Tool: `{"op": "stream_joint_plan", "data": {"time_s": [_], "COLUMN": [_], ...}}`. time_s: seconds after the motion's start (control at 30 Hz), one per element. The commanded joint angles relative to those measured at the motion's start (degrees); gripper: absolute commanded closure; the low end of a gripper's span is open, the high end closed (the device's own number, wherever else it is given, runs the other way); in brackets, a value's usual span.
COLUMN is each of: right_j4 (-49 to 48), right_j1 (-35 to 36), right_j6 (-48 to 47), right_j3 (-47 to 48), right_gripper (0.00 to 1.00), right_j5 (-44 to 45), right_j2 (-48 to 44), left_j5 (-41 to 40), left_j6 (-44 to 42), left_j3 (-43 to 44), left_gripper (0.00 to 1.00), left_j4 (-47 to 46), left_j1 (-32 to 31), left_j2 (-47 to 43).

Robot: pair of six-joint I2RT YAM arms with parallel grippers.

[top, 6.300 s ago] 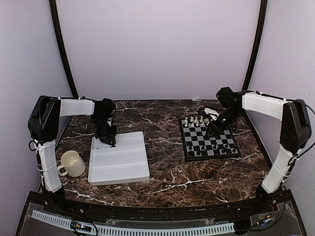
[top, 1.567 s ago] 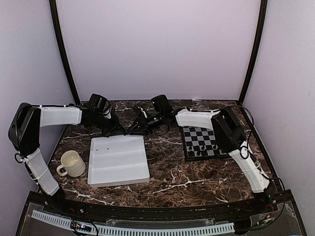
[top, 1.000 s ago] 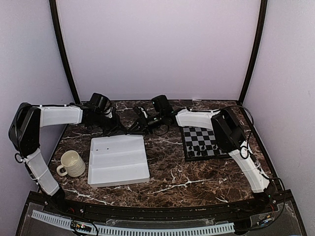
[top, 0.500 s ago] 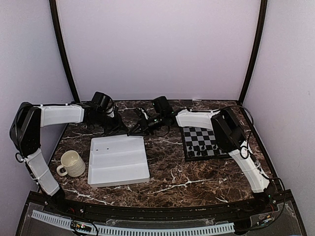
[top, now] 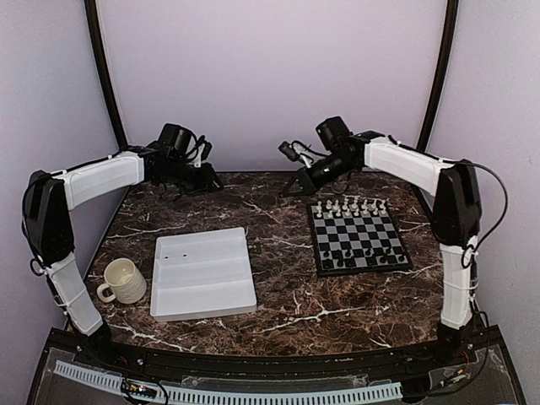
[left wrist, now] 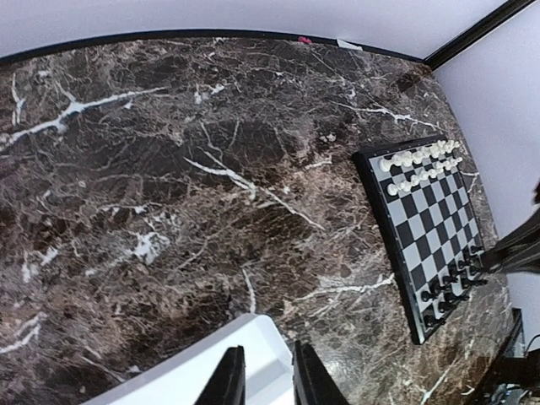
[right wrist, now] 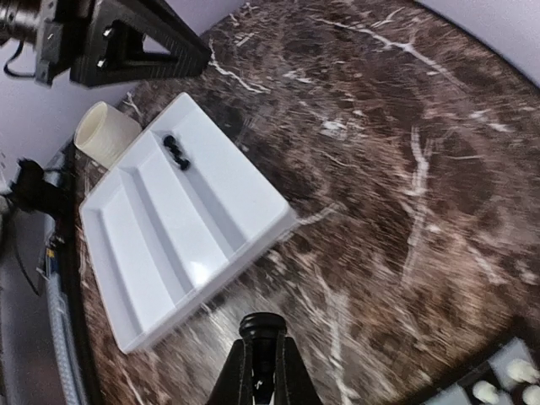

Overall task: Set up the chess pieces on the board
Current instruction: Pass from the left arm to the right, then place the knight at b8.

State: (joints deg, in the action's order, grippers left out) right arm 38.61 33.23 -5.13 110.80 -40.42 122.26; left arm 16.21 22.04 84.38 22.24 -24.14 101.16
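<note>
The board lies at the right. White chess pieces fill its far two rows and black ones stand along its near rows. My right gripper is shut on a small black chess piece, held high over the bare table; in the top view it hangs left of the board's far corner. My left gripper is open and empty, raised above the white tray's far corner; in the top view it is at the back left. Two black pieces lie in the tray.
The white three-channel tray sits front left, with a cream mug to its left. Purple walls and black frame posts close in the back and sides. Dark marble table lies between tray and board.
The two grippers were together at the back centre. Now the right arm has swung up and right towards the board with the black piece. The left arm has lifted and drawn back.
</note>
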Motion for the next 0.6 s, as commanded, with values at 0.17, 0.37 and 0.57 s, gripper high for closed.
{"op": "stream_joint_plan", "data": {"time_s": [0.17, 0.37, 0.57], "right_j4": [18.6, 24.0, 28.7], "right_j1": [-8.3, -13.5, -14.6], "right_j6": [-38.0, -45.3, -48.2], "right_j3": [-20.9, -30.5, -37.3], "right_gripper": [1.0, 1.0, 1.0], "right_j5": [29.4, 41.7, 51.9], "right_j2": [-24.4, -33.8, -37.9], "left_j5": [-15.4, 2.0, 5.8], "left_j6": [-12.0, -7.5, -6.8], "left_j3": [0.7, -4.0, -6.8], "left_gripper": [0.56, 0.5, 0.5], "left_j4": [1.0, -4.1, -6.3], "left_j1": [2.2, 8.0, 8.3], "left_j2": [-0.4, -0.2, -0.5]}}
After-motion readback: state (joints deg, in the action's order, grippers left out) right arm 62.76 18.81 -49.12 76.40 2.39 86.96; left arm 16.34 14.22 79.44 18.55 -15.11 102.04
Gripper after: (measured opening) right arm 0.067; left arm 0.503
